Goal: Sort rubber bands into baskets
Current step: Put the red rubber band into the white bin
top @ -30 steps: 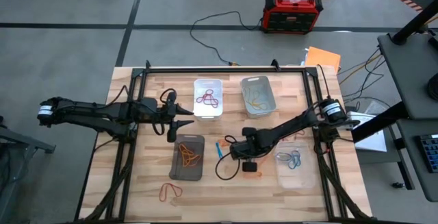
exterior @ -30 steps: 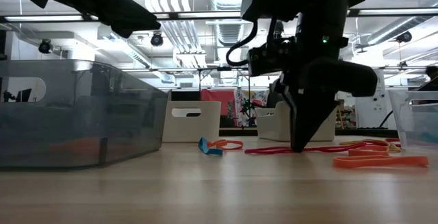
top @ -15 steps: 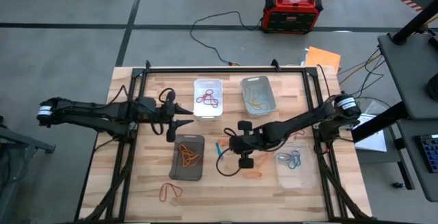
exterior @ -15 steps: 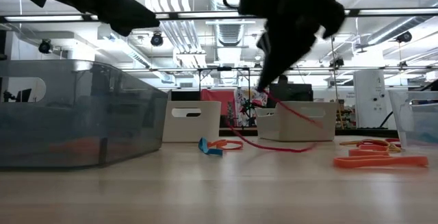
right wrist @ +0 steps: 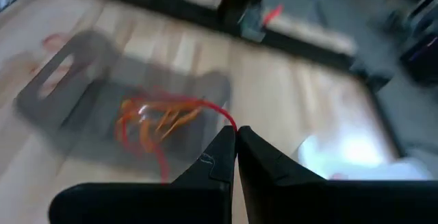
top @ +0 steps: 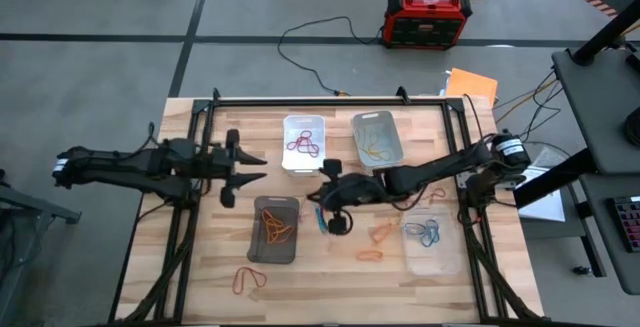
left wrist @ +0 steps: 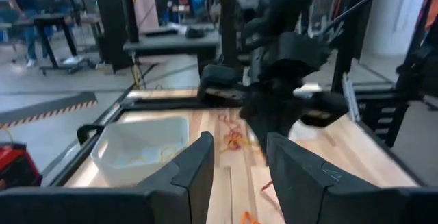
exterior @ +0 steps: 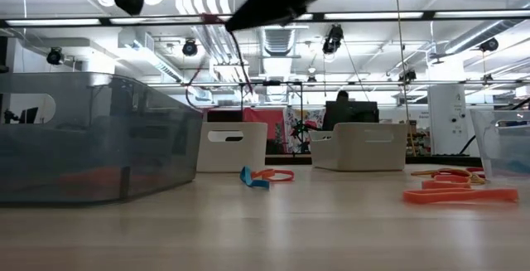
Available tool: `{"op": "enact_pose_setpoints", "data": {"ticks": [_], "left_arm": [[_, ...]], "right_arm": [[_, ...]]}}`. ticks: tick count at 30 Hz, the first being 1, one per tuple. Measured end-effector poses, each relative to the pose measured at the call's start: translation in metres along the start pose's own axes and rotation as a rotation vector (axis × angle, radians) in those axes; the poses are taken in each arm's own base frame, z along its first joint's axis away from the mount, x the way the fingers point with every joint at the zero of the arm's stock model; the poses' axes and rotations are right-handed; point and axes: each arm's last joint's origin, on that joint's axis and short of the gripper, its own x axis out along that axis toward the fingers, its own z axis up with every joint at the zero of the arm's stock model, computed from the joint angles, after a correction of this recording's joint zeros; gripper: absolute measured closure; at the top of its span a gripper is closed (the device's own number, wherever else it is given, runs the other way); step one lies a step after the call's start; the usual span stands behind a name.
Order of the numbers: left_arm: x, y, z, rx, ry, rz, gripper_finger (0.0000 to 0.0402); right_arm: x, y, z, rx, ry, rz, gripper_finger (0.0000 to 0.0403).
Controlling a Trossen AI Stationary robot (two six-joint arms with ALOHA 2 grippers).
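My right gripper is shut on a red rubber band and hangs in the air between the white basket and the dark basket. The dark basket holds orange bands. It also shows in the right wrist view. The light grey basket holds yellowish-tan bands, and the clear basket holds blue ones. My left gripper is open and empty, left of the white basket. Loose orange bands and a blue band lie on the table. My right gripper pinches the red band at one point of its loop between its two fingertips. The rest of the band trails from the fingers in a slack loop, lifted clear of the table.
A red-orange band lies near the table's near edge, left of centre. More orange bands lie at the right in the low view. A black frame runs round the table. A red-black box stands on the floor beyond.
My right gripper has risen from the table and gone toward the table's left and far edges. It has drawn the red band up with it, from lying on the wood to hanging clear. My left gripper has drawn back a little toward the left edge.
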Motion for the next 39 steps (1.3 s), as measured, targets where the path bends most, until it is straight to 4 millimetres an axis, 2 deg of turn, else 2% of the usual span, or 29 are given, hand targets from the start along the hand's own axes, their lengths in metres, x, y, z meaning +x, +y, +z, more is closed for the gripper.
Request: {"op": "enact_pose_setpoints", "data": {"ticks": [9,14,23,34,39], "left_arm": [[-0.018,0.0,0.007,-0.019,-0.063,-0.01,0.028],[-0.018,0.0,0.006,-0.025,-0.049,-0.01,0.028],[-0.017,0.0,0.005,-0.024,-0.039,-0.009,0.028],[-0.01,-0.001,0.003,-0.023,-0.022,-0.008,0.028],[-0.008,-0.001,0.003,-0.023,-0.021,-0.008,0.028]], "right_arm": [[0.007,-0.052,0.007,-0.053,-0.174,-0.177,0.0394],[0.009,-0.085,0.001,-0.044,-0.194,-0.268,0.0394],[0.007,-0.134,-0.018,0.081,-0.157,-0.376,0.0394],[0.003,-0.163,-0.032,0.167,-0.154,-0.389,0.0394],[0.017,-0.165,-0.044,0.188,-0.13,-0.387,0.0394]]}}
